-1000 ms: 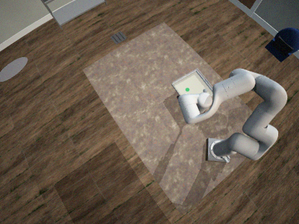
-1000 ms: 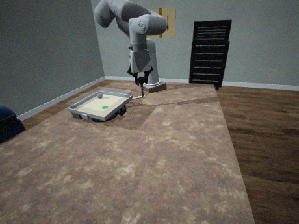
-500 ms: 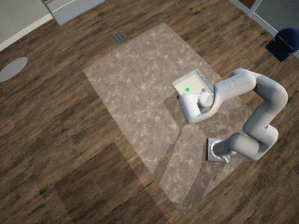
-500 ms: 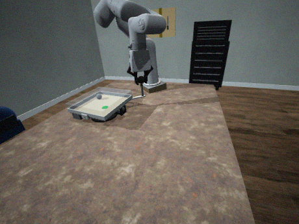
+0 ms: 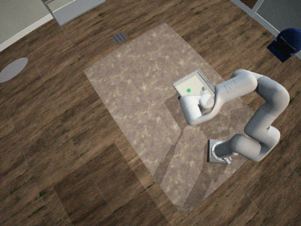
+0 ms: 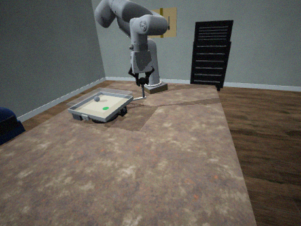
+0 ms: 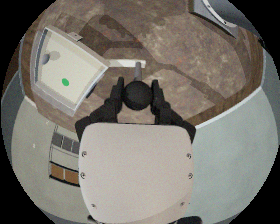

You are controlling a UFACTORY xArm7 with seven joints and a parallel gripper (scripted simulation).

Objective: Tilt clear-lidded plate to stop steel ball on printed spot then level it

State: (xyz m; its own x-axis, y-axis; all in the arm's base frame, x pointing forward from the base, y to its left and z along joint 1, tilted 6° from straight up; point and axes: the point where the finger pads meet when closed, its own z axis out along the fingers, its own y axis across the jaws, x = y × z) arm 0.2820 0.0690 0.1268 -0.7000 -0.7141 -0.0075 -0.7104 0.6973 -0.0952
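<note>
The hand (image 6: 141,76) is squeezed tight on a dark round knob (image 7: 136,96) on top of a thin stick (image 6: 142,91). The stick joins a short bar that goes to the plate (image 6: 122,97). The plate sits on the tabletop (image 6: 170,149), down and to one side of the hand. The steel ball (image 6: 97,99) lies near the plate's far rim, well apart from the green spot (image 6: 105,108). To do this step well, the hand should likely move the knob slowly, so the ball rolls gently toward the spot and does not shoot past it. Then it should bring the plate back flat
</note>
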